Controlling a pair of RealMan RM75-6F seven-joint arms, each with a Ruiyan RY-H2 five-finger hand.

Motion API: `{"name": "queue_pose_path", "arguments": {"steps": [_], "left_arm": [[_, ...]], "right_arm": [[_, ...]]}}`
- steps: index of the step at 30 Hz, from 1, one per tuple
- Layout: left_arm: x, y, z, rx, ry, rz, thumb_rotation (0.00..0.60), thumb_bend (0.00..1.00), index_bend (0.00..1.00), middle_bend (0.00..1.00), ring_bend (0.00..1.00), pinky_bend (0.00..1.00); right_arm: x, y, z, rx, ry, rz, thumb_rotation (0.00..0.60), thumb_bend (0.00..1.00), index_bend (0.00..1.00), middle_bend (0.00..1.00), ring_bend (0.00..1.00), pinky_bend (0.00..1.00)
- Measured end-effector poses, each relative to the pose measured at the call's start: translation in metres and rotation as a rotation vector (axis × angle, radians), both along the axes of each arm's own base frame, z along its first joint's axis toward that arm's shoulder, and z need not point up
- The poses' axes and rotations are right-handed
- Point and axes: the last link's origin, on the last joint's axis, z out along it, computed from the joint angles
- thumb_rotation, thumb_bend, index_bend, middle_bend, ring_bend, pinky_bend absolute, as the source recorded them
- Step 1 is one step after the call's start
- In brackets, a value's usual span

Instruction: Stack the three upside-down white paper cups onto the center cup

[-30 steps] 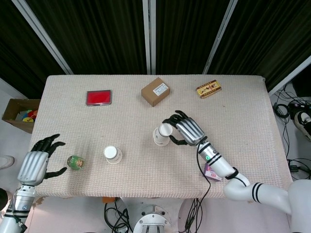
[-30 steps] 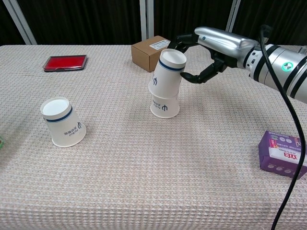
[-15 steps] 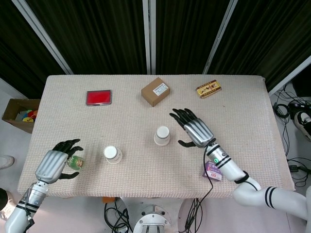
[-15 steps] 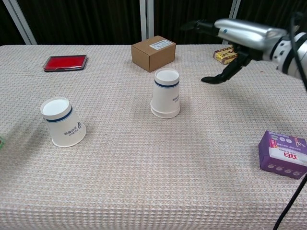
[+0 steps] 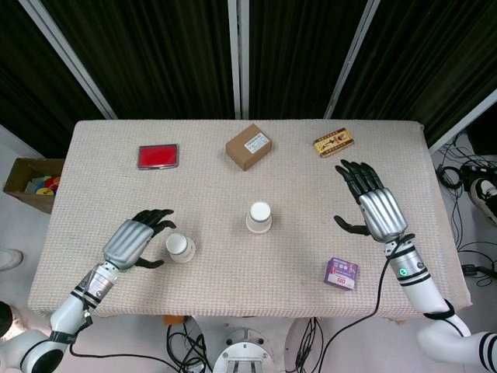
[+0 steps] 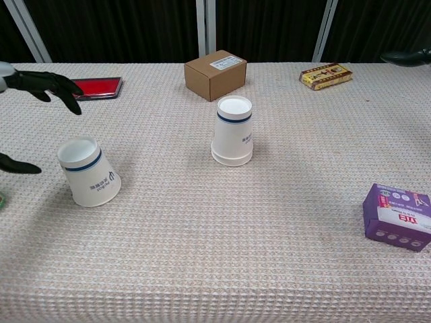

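White paper cups, upside down, stand on a beige woven tablecloth (image 5: 233, 264). At the table's middle sits the center stack (image 5: 259, 217), two cups nested one over the other, the blue band of the upper one showing in the chest view (image 6: 233, 131). A single cup (image 5: 180, 247) stands to the left near the front edge, tilted slightly in the chest view (image 6: 87, 171).

The robot's left hand (image 5: 133, 241) hovers just beside the single cup on its left, fingers spread and holding nothing; its dark fingertips (image 6: 59, 86) reach above and past the cup's rim without visibly touching it. The right hand (image 5: 374, 207) is raised well to the right of the center stack, palm side down, fingers splayed wide and empty.

Along the far edge lie a red flat case (image 5: 158, 156), a brown cardboard box (image 5: 248, 146) and a yellow-and-red packet (image 5: 334, 142). A purple packet (image 5: 342, 273) rests near the front edge on the right. A cardboard carton (image 5: 27, 183) holding coloured items sits on the floor left of the table.
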Motion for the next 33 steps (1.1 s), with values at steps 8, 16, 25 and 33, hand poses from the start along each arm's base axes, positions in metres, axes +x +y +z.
{"name": "queue_pose_path", "arguments": {"steps": [8,16,25,33], "left_arm": [[0.005,0.013,-0.018,-0.05,0.071,0.006,0.6,0.17,0.28,0.12,0.13,0.19],[0.004,0.016,-0.026,-0.076,0.116,0.029,0.6,0.26,0.35,0.2,0.23,0.28],[0.005,0.021,-0.033,-0.086,0.081,0.045,0.6,0.29,0.46,0.39,0.36,0.37],[0.035,0.042,-0.017,-0.041,-0.032,-0.001,0.6,0.29,0.46,0.4,0.36,0.37]], "right_arm": [[-0.017,0.006,0.002,-0.001,-0.025,-0.027,0.6,0.18,0.0,0.05,0.0,0.0],[-0.026,0.007,-0.003,0.01,-0.036,-0.041,0.6,0.18,0.0,0.06,0.0,0.0],[-0.033,0.007,-0.006,0.013,-0.052,-0.06,0.6,0.18,0.0,0.07,0.0,0.0],[-0.037,0.008,0.002,-0.018,-0.088,-0.066,0.6,0.18,0.0,0.07,0.0,0.0]]}}
